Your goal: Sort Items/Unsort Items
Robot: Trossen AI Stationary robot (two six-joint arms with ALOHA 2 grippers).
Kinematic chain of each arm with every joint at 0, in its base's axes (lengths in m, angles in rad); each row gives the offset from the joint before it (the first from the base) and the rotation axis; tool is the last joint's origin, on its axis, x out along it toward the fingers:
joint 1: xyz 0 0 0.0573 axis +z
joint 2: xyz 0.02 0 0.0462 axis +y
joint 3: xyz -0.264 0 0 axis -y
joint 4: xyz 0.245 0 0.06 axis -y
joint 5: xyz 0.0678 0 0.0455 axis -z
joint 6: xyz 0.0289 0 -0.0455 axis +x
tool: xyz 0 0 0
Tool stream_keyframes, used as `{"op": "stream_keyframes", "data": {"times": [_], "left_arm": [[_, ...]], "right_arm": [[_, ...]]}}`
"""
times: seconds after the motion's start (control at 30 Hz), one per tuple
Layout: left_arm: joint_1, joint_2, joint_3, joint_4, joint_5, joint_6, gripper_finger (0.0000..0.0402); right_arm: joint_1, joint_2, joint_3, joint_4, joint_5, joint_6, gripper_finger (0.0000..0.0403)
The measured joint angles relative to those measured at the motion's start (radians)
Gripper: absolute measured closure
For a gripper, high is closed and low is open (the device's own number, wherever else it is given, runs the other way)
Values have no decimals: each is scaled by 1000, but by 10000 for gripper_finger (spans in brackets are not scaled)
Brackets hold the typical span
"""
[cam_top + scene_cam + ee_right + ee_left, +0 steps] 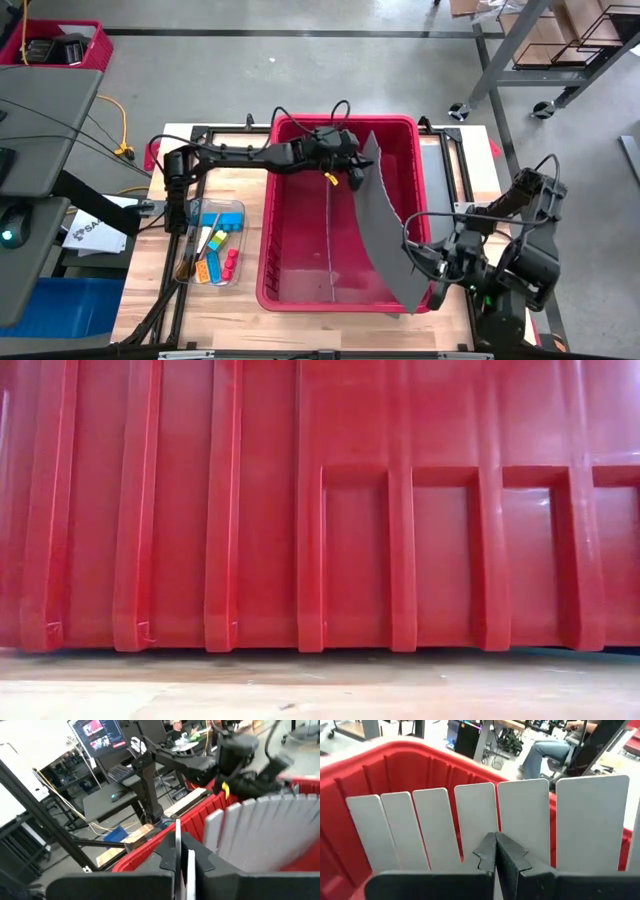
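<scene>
The left tool point(352, 172) reaches over the far half of the large red bin point(300, 296), its fingers clenched on the upper end of a grey slotted divider sheet point(385, 235). In the left wrist view the two dark fingers point(487, 852) meet tight against the sheet's grey slats point(525, 820), with the bin's red wall behind them.

The right tool point(432, 270) sits at the bin's near right corner, clenched on the lower end of the same sheet; its wrist view shows the fingers point(172, 857) pinching a thin grey edge. The sheet curves across the bin's right side between the two tools.

The items point(215, 250), small coloured blocks in blue, yellow, orange, red and green, lie in a clear tray point(236, 208) on the wooden worktop point(250, 200). The tray is outside the bin, well apart from both tools, beside the left arm's base and on the far side of the bin from the right tool. Neither tool touches them.

The low view shows the bin's ribbed red wall point(300, 510) and a strip of the wooden worktop below it.
</scene>
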Motion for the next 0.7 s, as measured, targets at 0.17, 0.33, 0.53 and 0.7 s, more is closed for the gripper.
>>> {"op": "stream_keyframes", "data": {"times": [0.17, 0.33, 0.53, 0.7], "left_arm": [[-12, 1, 0, -3, -27, 28, 401], [-13, 2, 0, 60, -68, 44, 402], [-2, 44, 1, 153, -71, 49, 402], [4, 82, 64, 150, -79, 88, 402]], "right_arm": [[1, -1, 61, 2, 12, -157, 403], [-2, -2, 118, 2, 15, -275, 403], [-2, -2, 127, -10, 15, -326, 403], [-22, -2, 127, -21, 10, -345, 403]]}}
